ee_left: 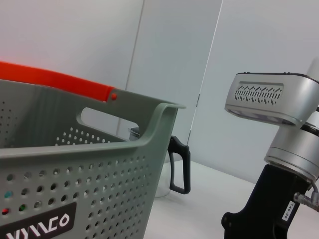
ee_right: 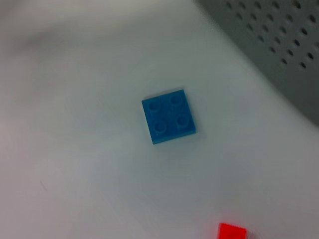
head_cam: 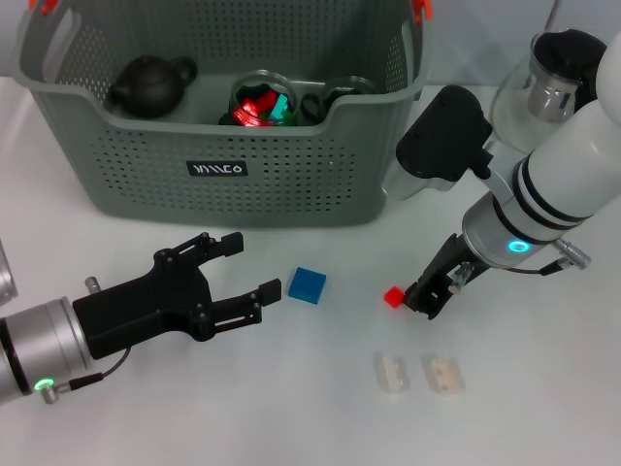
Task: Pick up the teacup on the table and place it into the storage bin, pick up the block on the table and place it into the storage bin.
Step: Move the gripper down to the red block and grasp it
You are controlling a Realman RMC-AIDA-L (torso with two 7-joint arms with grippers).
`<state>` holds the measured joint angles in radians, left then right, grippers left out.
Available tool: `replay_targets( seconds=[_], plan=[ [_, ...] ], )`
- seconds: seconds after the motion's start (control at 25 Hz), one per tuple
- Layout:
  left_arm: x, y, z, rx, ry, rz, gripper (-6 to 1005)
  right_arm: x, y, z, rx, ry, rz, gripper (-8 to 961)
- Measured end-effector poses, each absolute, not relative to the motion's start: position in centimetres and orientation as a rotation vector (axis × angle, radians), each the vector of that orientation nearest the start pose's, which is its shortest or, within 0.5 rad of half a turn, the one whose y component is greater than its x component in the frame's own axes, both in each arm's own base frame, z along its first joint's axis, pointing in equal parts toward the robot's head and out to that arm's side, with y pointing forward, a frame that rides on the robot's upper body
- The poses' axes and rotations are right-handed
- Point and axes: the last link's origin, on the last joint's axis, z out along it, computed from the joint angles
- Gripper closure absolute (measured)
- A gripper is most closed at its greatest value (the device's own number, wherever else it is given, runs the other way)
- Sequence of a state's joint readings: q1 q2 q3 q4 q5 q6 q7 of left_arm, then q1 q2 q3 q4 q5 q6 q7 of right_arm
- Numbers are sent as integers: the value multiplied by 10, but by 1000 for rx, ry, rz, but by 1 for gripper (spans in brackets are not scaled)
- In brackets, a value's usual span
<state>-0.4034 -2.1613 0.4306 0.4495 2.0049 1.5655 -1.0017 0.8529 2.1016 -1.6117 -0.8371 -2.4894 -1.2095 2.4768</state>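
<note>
I see the flat blue four-stud plastic block [head_cam: 307, 284] on the white table [head_cam: 291, 408], in front of the grey-green perforated plastic storage bin [head_cam: 223, 184]. It sits just right of my black left gripper [head_cam: 254, 266], whose jaws are spread; it's square, no long axis. The right gripper [head_cam: 419, 296] is by the small red block [head_cam: 393, 296], jaw state unclear. Count: one blue, one red, two pale bricks [head_cam: 417, 373]. No teacup on the table.

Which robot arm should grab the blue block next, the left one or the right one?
Probably the left. The left gripper is open and low over the table, with the blue block just past its fingertips. The right gripper sits farther off, right next to the small red block instead.
</note>
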Motion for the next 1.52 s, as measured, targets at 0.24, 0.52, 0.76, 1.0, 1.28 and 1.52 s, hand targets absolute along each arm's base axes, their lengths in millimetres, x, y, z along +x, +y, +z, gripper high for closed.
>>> replay_targets(
  seconds=[0.24, 0.52, 0.76, 1.0, 1.28, 1.52],
  plan=[
    [-297, 273, -40, -2492, -619, -900, 127, 169, 376, -90, -2744, 735, -601, 859],
    [-297, 273, -40, -2491, -618, -900, 127, 166, 382, -83, -2727, 787, -546, 828],
    [-297, 274, -40, -2491, -617, -902, 127, 158, 385, -90, -2709, 784, -550, 564],
    [-297, 274, -39, -2488, -617, -903, 127, 154, 385, -98, -2688, 769, -580, 447],
    [-297, 274, -40, -2489, -619, -903, 127, 156, 383, -101, -2671, 786, -605, 450],
    [-297, 273, -40, -2489, -621, -902, 127, 161, 384, -102, -2659, 806, -618, 453]
  ],
)
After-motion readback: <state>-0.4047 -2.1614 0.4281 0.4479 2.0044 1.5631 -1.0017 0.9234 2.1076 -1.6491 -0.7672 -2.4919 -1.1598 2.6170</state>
